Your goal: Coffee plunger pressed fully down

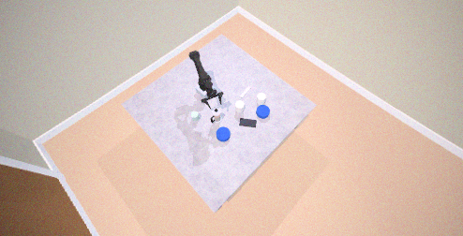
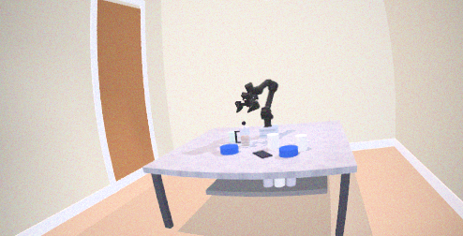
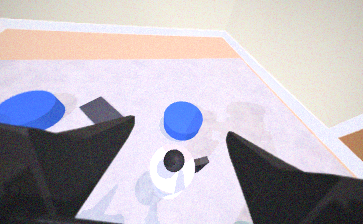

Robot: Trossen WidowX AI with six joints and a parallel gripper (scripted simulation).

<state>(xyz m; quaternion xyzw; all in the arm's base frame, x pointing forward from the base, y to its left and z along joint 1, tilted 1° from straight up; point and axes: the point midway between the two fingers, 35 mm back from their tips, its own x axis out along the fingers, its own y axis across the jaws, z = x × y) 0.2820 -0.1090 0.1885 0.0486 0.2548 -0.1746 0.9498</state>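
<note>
The coffee press (image 1: 216, 116) (image 2: 246, 140) (image 3: 201, 163) stands upright on the table, with its black handle (image 1: 213, 120) (image 2: 236, 137) at one side. The black plunger knob (image 1: 216, 110) (image 2: 244, 123) (image 3: 174, 160) sits above the white lid (image 3: 161, 179); the small views do not show clearly how much rod is out. My gripper (image 1: 216, 106) (image 2: 244, 110) (image 3: 181, 127) is wide open and empty, above the knob and not touching it. In the wrist view the knob shows between and below the two fingertips.
Blue round things (image 1: 223, 134) (image 1: 262, 111) (image 2: 229, 149) (image 2: 288, 151) and a dark flat slab (image 1: 247, 123) (image 2: 262, 154) (image 3: 101, 111) lie near the press. Two white cylinders (image 1: 240, 108) (image 1: 261, 98) stand to one side, and a pale green thing (image 1: 194, 115) stands on the other.
</note>
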